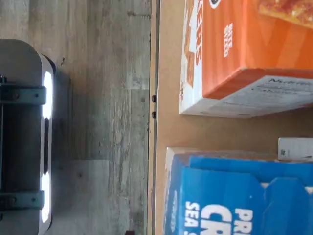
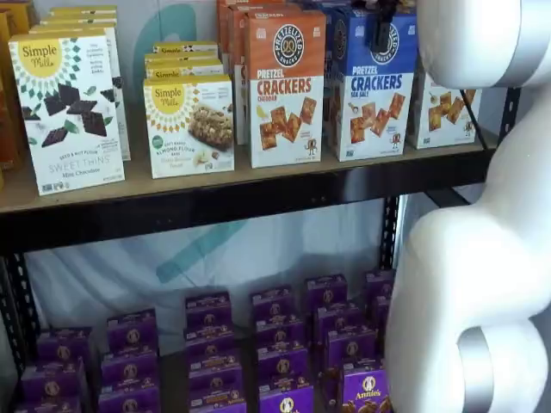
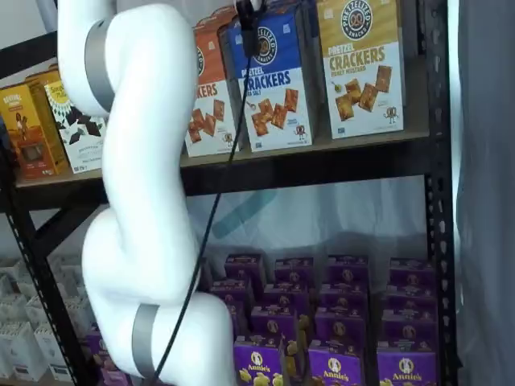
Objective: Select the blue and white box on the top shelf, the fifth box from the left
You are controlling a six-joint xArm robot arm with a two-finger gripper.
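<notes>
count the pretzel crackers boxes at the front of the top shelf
3: the orange Cheddar box, the blue and white box beside it, and the yellow-topped box at the far end. More stand behind, partly hidden.

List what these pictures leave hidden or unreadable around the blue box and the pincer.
- Pincer: only dark fingers hanging at the top edge in both shelf views; open or shut cannot be told.
- Blue box: the fingers cover part of its logo.
- Yellow box: partly hidden by the white arm in the first shelf view.
</notes>
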